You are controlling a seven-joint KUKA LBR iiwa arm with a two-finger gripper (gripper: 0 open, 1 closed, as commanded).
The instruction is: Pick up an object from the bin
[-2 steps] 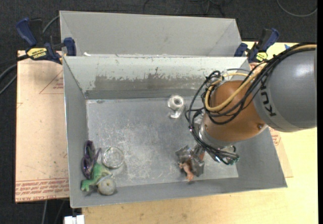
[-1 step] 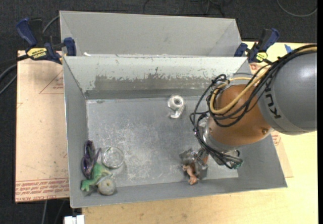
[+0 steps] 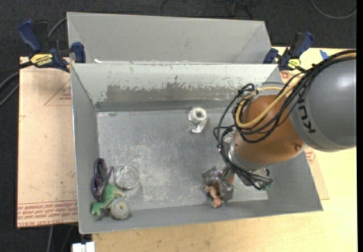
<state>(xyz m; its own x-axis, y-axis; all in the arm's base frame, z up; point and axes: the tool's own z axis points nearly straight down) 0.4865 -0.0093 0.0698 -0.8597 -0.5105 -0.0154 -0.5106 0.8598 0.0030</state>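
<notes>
Claw (image 3: 219, 184) low at front-right of grey bin (image 3: 159, 157), right over a small brown-orange thing (image 3: 215, 196); open or clamped, can't tell. Whitish ring (image 3: 197, 118) sits mid-back. Purple, clear and green bits heap (image 3: 112, 191) front-left.

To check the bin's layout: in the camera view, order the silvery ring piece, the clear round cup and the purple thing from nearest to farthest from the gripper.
1. Silvery ring piece, toward the back wall, nearest the gripper.
2. Clear round cup, front left.
3. Purple thing, by the left wall, farthest.
</notes>
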